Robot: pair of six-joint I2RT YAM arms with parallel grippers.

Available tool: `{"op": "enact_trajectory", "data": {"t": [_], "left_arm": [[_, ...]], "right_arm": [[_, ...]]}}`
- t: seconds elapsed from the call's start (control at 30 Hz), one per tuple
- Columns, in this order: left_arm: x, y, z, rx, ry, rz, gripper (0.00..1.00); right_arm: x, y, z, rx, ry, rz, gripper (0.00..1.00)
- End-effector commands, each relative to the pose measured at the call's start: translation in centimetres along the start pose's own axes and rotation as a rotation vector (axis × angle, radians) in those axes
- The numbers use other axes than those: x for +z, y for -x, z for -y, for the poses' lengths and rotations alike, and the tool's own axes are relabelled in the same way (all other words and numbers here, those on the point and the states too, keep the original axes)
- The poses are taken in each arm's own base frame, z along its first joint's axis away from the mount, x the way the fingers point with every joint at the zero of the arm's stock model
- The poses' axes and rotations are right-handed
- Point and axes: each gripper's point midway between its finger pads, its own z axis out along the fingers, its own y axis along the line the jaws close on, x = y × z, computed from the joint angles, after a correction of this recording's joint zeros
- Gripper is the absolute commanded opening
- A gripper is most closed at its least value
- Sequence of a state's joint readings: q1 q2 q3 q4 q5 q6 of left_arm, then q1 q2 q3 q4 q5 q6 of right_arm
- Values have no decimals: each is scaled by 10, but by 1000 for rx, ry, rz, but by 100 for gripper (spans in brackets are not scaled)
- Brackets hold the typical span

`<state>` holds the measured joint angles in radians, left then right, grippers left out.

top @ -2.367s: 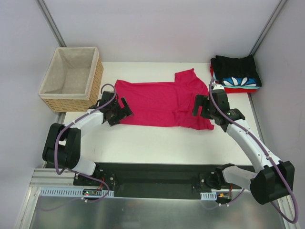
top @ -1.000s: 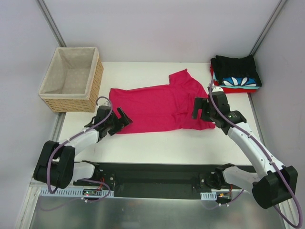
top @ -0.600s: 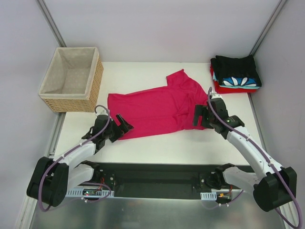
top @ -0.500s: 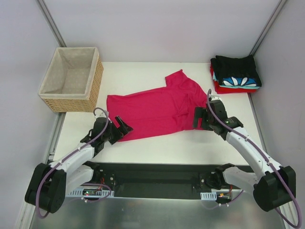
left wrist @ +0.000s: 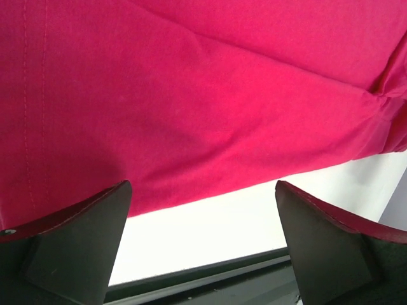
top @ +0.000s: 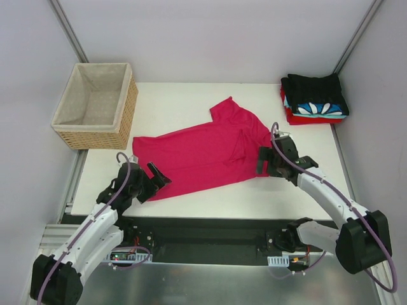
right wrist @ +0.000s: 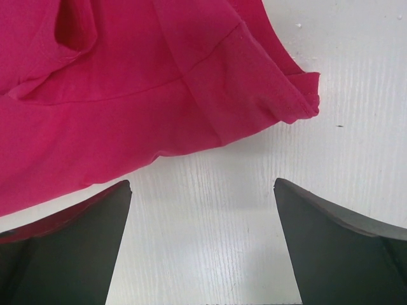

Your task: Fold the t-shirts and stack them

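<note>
Left claw (top: 152, 181), right claw (top: 262, 161) wide open at ends of crimson tee (top: 197, 149)

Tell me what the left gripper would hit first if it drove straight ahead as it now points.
Most likely the crimson t-shirt: the open left gripper points at its near edge. A strip of bare table lies just before it, and the downward tilt is unclear, so the table might come first.

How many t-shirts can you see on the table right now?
4: crimson-pink tee spread mid-table; black shirt, blue-white patterned shirt and red shirt folded in a stack at the far right corner. More may hide within the stack.
</note>
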<state>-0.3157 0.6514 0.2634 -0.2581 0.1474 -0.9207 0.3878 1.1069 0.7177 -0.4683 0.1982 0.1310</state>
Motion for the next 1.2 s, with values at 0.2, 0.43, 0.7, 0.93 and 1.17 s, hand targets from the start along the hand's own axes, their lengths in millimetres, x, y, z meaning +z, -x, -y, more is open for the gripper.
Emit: {"op": "enact_trajectory", "data": {"t": [0.2, 0.43, 0.7, 0.93, 1.17], "left_arm": [[-29, 32, 61, 71, -81, 24, 99], [-26, 34, 60, 77, -57, 21, 99], [-21, 36, 56, 81, -25, 20, 99], [-21, 37, 54, 87, -23, 28, 99], [-20, 37, 53, 90, -16, 27, 99]], "right_arm": [[26, 49, -29, 44, 57, 28, 100], [36, 81, -75, 40, 197, 7, 99], [51, 72, -133, -27, 270, -55, 89], [71, 59, -143, -22, 261, -99, 67], [68, 64, -135, -35, 228, -70, 61]]}}
